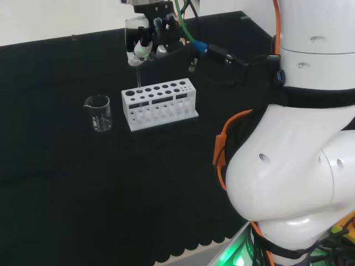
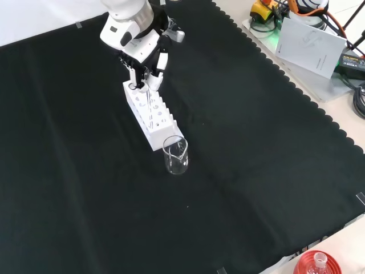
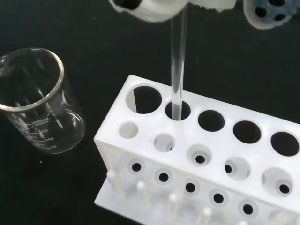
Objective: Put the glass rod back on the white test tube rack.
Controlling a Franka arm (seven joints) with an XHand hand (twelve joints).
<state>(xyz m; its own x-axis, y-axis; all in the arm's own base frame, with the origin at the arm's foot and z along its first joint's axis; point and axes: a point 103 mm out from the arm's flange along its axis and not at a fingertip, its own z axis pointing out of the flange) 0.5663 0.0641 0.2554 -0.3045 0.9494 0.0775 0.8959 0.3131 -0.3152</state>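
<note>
The hand [image 1: 145,43] hangs above the left end of the white test tube rack [image 1: 160,104] in the head view, fingers pinched on the top of a clear glass rod [image 1: 137,83]. The rod stands upright. In the wrist view the rod [image 3: 177,70] reaches down into the second large hole of the rack [image 3: 201,154], with blurred white fingertips [image 3: 154,7] holding its upper end. The front view shows the hand [image 2: 145,54] over the rack's [image 2: 153,117] far end and the rod [image 2: 147,98] as a thin line dropping into it.
An empty glass beaker [image 1: 98,112] stands beside the rack's end, a short gap away, also seen as the beaker [image 2: 175,155] and the beaker [image 3: 37,103]. A flask on a red ribbed stand [image 2: 318,264] sits at the cloth's near corner. The arm's white links [image 1: 299,138] stand at the head view's right.
</note>
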